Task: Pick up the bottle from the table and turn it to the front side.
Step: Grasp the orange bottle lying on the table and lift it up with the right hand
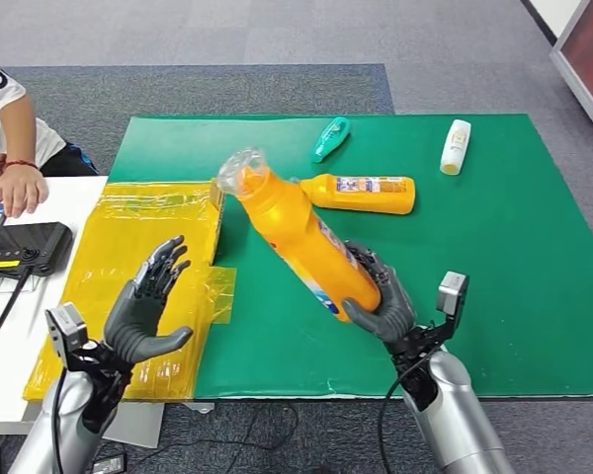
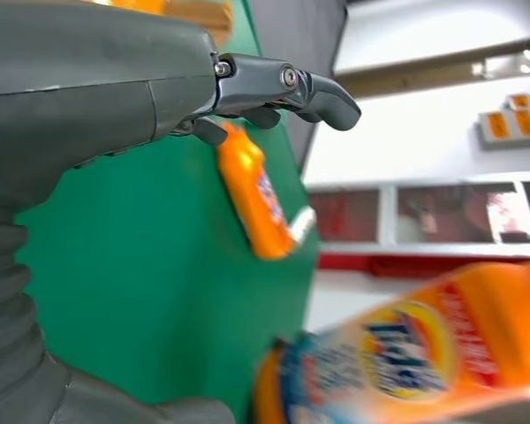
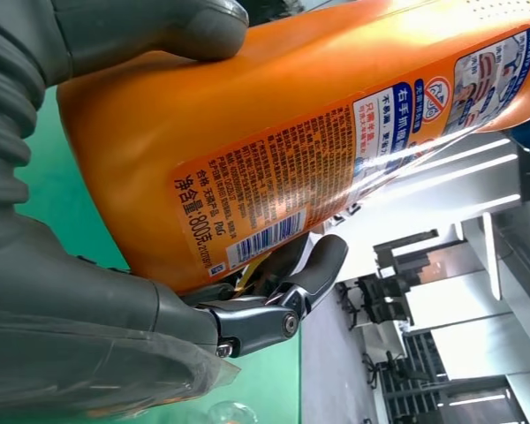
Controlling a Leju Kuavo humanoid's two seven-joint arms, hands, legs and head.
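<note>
My right hand (image 1: 380,301) grips the base of a large orange bottle (image 1: 300,237) and holds it tilted above the green mat (image 1: 502,257), its plastic-wrapped cap end (image 1: 243,173) pointing up and to the left. The right wrist view shows the bottle's (image 3: 302,115) back label with a barcode, my hand's fingers (image 3: 315,265) wrapped under it. My left hand (image 1: 148,306) hovers open over the yellow sheet (image 1: 129,247), palm toward the bottle, apart from it. In the left wrist view the held bottle (image 2: 415,353) is blurred beside the left hand's fingers (image 2: 283,88).
A second orange bottle (image 1: 365,194) lies on the mat behind the held one, with a teal bottle (image 1: 331,138) and a white bottle (image 1: 456,146) farther back. A person's arm (image 1: 14,148) rests at the white table (image 1: 25,326) on the left, near a black device (image 1: 21,247).
</note>
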